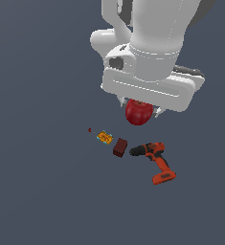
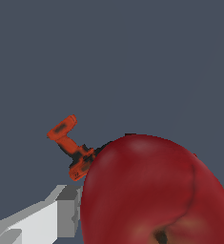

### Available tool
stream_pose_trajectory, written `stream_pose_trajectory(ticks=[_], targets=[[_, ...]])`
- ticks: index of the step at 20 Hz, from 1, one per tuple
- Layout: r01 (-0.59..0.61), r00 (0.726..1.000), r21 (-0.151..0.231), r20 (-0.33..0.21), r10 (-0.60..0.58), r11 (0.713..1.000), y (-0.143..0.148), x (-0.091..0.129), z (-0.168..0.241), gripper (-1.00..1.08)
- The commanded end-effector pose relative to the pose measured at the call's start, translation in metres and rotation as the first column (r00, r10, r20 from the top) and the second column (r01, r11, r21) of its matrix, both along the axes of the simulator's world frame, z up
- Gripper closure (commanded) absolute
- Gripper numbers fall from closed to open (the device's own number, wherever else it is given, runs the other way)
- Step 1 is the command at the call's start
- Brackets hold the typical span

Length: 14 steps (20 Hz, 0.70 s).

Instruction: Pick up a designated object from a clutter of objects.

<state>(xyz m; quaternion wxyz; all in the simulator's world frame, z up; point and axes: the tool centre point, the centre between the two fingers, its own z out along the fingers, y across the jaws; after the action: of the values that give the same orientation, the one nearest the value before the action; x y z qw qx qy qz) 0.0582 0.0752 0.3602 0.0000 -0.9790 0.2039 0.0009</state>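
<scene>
Gripper point(image 1: 140, 108) closed around red apple point(image 1: 139, 113), fingers point(image 2: 61, 212) pressed on its sides | apple held clear above surface | below: power drill point(image 1: 153, 155), box point(image 1: 119, 147), packet point(image 1: 105, 138), red bit point(image 1: 89, 129) on plain grey floor point(image 1: 37, 191)

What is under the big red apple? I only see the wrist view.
Observer: In the exterior view the apple hangs in the gripper, above the other things.
Operator: What other things? I only see a drill.
Observer: Beside the drill lies a dark red-brown box.
Operator: Anything else?
Observer: An orange-yellow packet past the box, then a tiny red bit.
</scene>
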Motion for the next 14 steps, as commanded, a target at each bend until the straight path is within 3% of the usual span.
stream_pose_trajectory(ticks=[1,14], targets=[[0.000,1.000,0.000,0.002,0.000,1.000,0.000,0.008,0.018,1.08],[0.000,1.000,0.000,0.002,0.000,1.000,-0.002,0.034,0.068,1.08]])
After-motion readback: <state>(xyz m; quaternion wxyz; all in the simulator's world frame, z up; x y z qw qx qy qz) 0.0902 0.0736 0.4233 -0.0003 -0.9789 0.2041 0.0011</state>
